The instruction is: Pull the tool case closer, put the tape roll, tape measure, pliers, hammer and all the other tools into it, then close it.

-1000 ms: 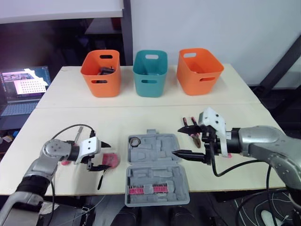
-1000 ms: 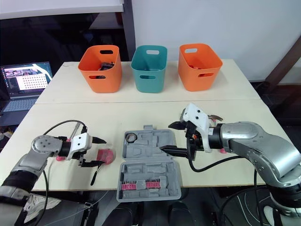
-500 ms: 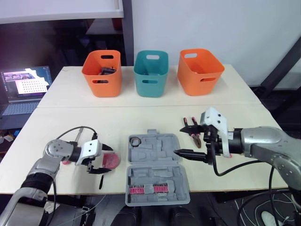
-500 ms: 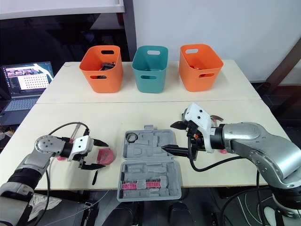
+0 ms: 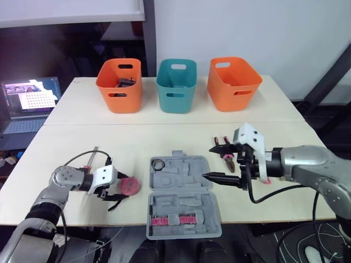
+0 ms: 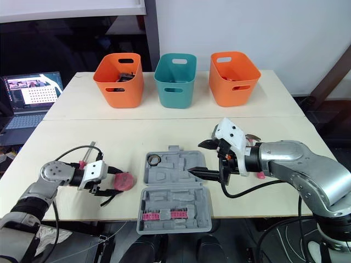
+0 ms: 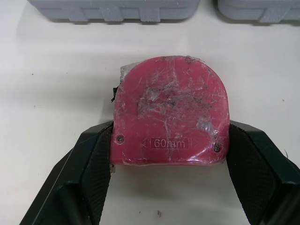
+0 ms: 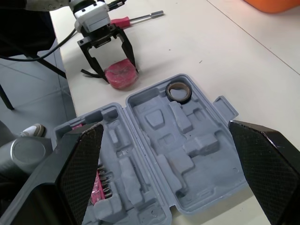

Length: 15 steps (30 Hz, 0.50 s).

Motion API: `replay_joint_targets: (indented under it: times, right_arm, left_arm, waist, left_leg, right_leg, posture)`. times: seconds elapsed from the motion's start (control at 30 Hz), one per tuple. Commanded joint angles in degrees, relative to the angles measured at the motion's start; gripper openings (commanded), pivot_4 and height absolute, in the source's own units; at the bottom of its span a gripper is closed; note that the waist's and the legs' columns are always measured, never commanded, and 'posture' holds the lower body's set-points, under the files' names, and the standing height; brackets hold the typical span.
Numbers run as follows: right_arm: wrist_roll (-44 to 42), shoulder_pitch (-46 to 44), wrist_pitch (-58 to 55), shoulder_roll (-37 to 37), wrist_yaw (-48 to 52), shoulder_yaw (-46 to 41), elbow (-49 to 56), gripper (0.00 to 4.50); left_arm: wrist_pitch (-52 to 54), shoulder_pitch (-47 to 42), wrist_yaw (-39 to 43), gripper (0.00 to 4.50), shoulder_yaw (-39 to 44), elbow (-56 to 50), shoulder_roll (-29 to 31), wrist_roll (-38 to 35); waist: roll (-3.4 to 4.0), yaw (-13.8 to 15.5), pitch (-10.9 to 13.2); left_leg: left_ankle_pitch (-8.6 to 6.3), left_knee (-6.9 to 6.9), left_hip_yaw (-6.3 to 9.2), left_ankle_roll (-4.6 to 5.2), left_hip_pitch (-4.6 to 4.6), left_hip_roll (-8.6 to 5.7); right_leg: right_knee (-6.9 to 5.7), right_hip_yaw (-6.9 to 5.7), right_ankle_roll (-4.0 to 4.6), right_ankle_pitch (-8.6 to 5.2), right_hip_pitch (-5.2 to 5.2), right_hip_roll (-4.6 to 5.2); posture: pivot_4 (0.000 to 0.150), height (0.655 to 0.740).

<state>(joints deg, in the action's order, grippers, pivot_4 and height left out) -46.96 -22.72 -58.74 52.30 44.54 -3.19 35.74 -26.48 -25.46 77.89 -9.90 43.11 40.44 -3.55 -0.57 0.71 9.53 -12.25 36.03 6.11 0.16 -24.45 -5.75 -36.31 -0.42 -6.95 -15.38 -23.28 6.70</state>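
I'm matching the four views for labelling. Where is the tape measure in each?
Left eye: tape measure on the table, left of the case.
Right eye: same, left of the case.
Left wrist: between the left gripper's jaws, case edge beyond.
Right wrist: beyond the open case, between those jaws.
Shared landmark: the grey case.
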Motion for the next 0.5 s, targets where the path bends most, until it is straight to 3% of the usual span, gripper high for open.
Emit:
replay_joint_targets:
  times: [0.03, 0.2, 0.37, 0.5]
  right_arm:
    - [-0.97, 1.57, 0.69, 0.28, 0.61, -1.10, 1.44, 4.50]
    - [1.64, 1.95, -1.62, -3.04, -9.92, -0.84, 4.79, 4.50]
    - [-25.73, -2.10, -18.53, -10.31, -19.33, -4.87, -4.25, 4.50]
    - [-51.20, -4.43, -14.21, -11.54, -36.09, -1.52, -17.22, 4.50]
  left_arm:
    - [4.07, -1.56, 2.18, 2.98, 2.26, -6.76, 0.61, -4.20]
    - [10.50, -4.87, 1.48, 2.98, 3.24, -15.93, 1.07, -6.14]
    - [16.39, -6.49, 2.01, 2.98, 1.62, -27.23, 0.54, -6.93]
    - [19.79, -8.03, 0.96, 2.98, 0.32, -31.57, -1.02, -6.64]
  waist:
    - [-0.05, 0.02, 0.02]
    - [-0.05, -0.04, 0.02]
    - [-0.07, -0.53, 0.01]
    - [-0.07, -1.10, 0.01]
  left_leg:
    - [0.00, 0.00, 0.01, 0.00, -0.03, 0.00]
    - [0.00, 0.05, 0.03, 0.00, -0.04, 0.00]
    - [0.01, -0.02, 0.04, 0.00, -0.03, 0.02]
    - [0.02, 0.01, 0.04, 0.01, -0.02, 0.02]
  right_leg:
    - [0.00, 0.00, 0.00, 0.00, 0.03, 0.00]
    - [-0.07, -0.01, 0.00, 0.00, 0.07, 0.00]
    - [-0.09, 0.01, 0.00, 0.00, 0.16, -0.04]
    - [-0.10, 0.02, 0.02, 0.01, 0.20, -0.02]
  posture:
    - [0.150, 0.7329]
    - [0.150, 0.7329]
    - [0.150, 0.7329]
    - [0.150, 0.7329]
